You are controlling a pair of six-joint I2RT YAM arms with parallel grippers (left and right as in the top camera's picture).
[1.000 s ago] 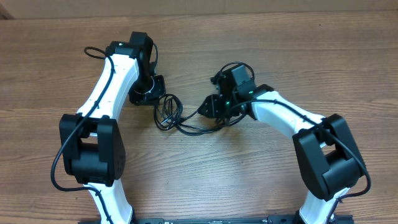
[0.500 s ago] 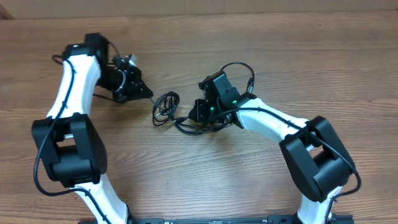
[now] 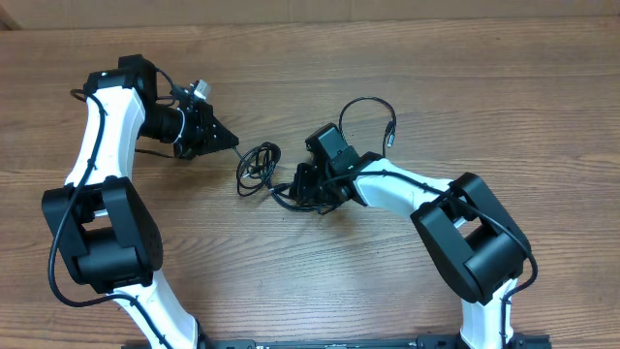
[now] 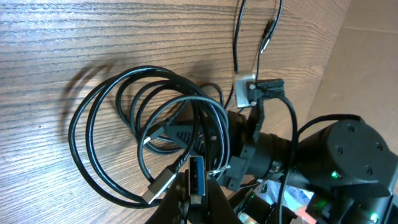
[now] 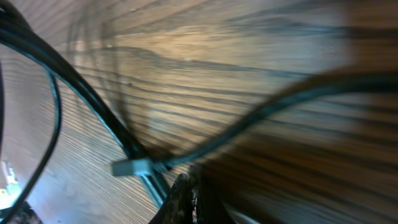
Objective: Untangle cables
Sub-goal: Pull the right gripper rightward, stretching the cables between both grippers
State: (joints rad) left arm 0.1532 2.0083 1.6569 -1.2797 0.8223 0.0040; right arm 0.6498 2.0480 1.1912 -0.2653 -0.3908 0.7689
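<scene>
Your left arm (image 3: 100, 121) and right arm (image 3: 399, 184) match: white curved shells over the links; boxy black joint housings (image 3: 107, 237) at the elbows; thick black wiring (image 3: 60, 233) looped outside the shells; left gripper (image 3: 231, 142) all black, tapering to a point; green light (image 4: 334, 175) glowing on the right arm's black wrist block; small silver knob (image 3: 201, 91) by your left wrist.

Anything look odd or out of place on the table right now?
Nothing damaged or spilled. The cables lie in tangled, overlapping loops between the left gripper and right gripper. The right wrist view is blurred.
</scene>
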